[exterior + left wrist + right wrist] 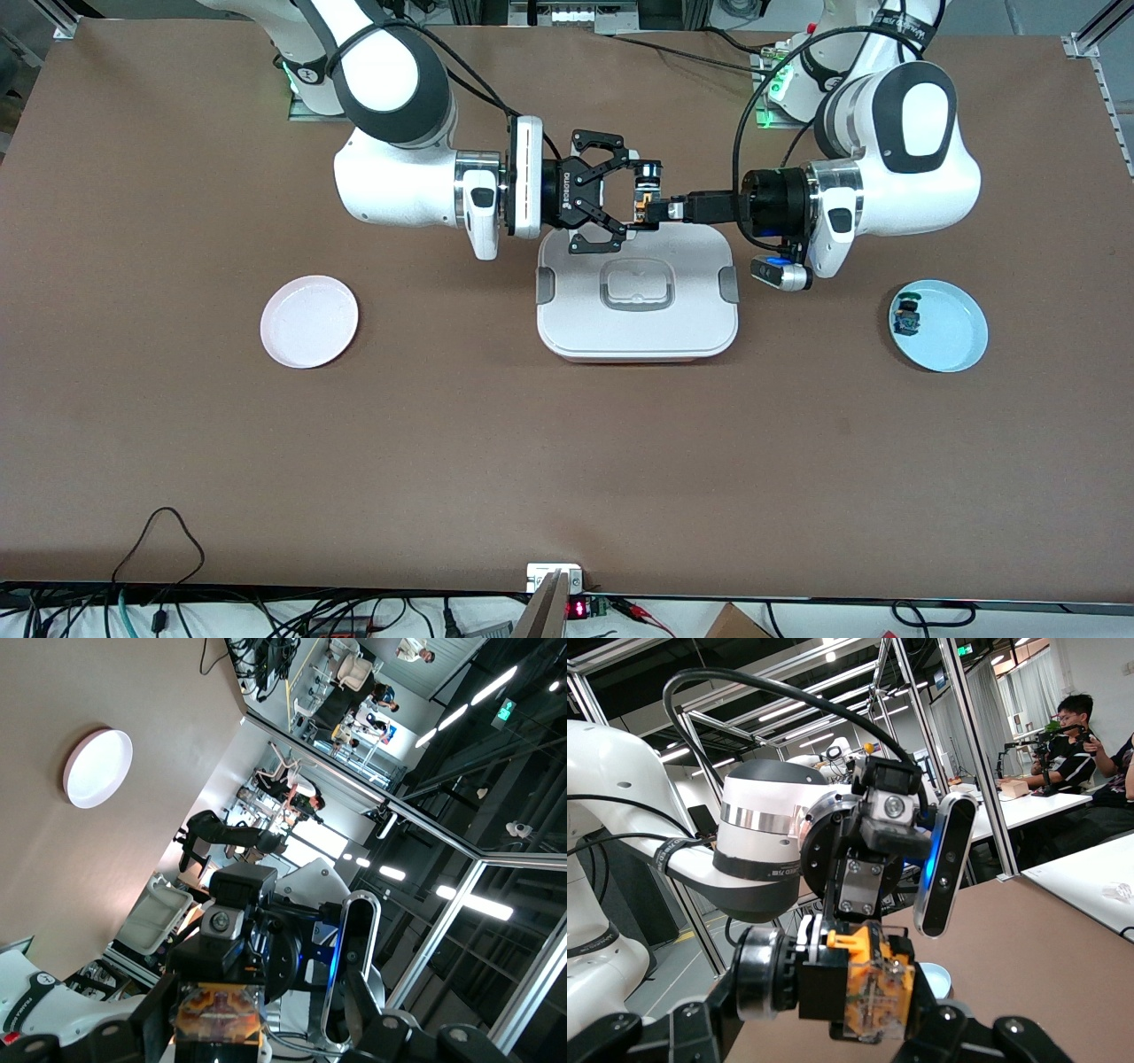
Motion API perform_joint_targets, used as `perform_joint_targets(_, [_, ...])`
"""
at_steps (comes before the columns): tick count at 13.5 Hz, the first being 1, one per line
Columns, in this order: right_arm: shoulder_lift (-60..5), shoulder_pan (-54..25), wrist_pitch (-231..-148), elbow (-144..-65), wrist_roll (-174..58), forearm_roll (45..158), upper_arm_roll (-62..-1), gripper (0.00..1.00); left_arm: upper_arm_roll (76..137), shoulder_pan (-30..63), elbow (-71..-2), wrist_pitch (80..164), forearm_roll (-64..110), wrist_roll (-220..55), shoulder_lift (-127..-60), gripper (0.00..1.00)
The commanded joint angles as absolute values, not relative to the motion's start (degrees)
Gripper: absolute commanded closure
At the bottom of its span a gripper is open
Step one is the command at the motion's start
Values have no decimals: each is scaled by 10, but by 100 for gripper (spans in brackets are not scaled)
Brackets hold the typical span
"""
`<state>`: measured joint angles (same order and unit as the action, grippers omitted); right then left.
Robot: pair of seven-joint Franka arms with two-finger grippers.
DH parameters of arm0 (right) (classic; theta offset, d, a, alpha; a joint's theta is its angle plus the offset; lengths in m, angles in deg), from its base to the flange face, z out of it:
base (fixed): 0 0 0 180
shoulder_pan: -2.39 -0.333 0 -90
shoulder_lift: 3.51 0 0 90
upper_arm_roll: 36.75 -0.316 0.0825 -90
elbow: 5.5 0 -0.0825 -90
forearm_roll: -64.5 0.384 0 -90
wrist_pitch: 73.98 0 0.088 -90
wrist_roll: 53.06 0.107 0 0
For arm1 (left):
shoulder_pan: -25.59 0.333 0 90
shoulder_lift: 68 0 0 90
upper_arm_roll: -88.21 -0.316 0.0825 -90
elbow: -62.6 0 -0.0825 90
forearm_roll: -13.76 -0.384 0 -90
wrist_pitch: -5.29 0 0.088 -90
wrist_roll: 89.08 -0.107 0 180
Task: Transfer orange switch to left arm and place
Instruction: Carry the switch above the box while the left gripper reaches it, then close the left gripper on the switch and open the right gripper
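Holding the orange switch (648, 197) in mid-air over the box's (636, 330) edge nearest my bases, I am at the handover: my right gripper (640, 209) is clamped on it, while my left gripper (656, 211) meets it with jaws partly apart. Next, I judge, the left jaws must close on it and the right jaws let go, then my left arm carries it toward the pink plate (309, 321) without touching the box.
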<state>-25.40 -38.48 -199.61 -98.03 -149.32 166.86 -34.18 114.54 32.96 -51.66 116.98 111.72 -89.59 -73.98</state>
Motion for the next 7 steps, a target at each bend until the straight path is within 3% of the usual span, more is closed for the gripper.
perform_joint_targets(1, [-261,-396,-2002,-968,-1499,1682,-331,99,1148,338,-517,1154,1122,-899,-740,45])
perform_joint_targets(5, [-262,-396,-2002,-969,-1503,1683,-331,99,1149,336,-519,1154,1120,-913,-741,97])
perform_joint_targets(7, [-262,-396,-2002,-969,-1503,1683,-331,99,1149,336,-519,1154,1120,-913,-740,100])
